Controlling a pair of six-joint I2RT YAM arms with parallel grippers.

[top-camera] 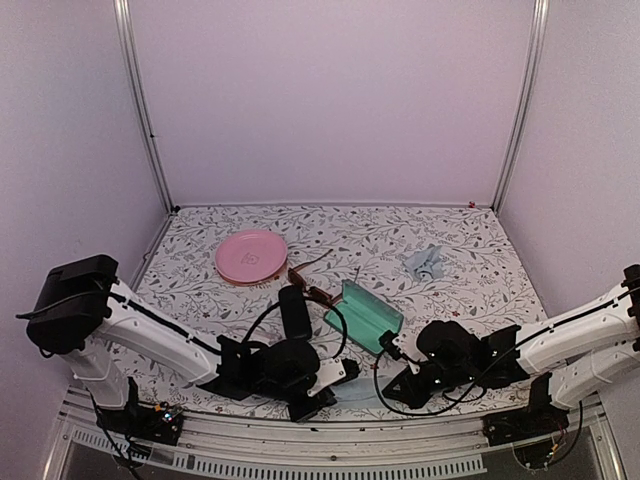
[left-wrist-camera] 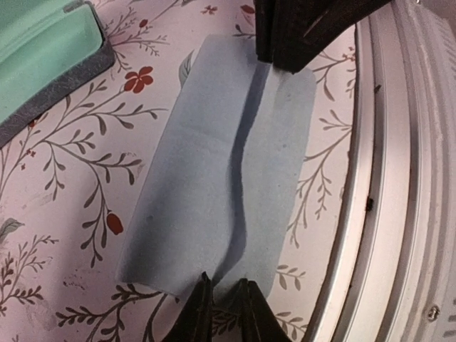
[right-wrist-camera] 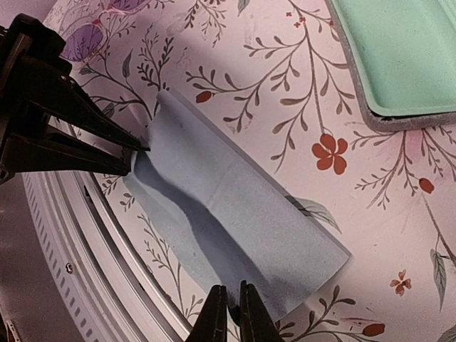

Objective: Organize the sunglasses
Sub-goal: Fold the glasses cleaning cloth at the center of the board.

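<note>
Sunglasses (top-camera: 312, 290) lie mid-way across the worktop (top-camera: 470, 300), nearer the left gripper (left-wrist-camera: 221, 313) than the right gripper (right-wrist-camera: 229, 313). Both sets of jaws stand narrow astride the ends of a blue cloth (left-wrist-camera: 214, 178); whether they grip it is unclear.

Top view. We are viewing the sunglasses (top-camera: 310, 288): a reddish-brown frame with dark lenses and thin arms, lying on the flowered table (top-camera: 470, 290) near its middle. They are sitting between the pink plate (top-camera: 251, 256) and the open green case (top-camera: 365, 315), just beside the case's left edge. One arm is standing open, pointing toward the far right.
</note>
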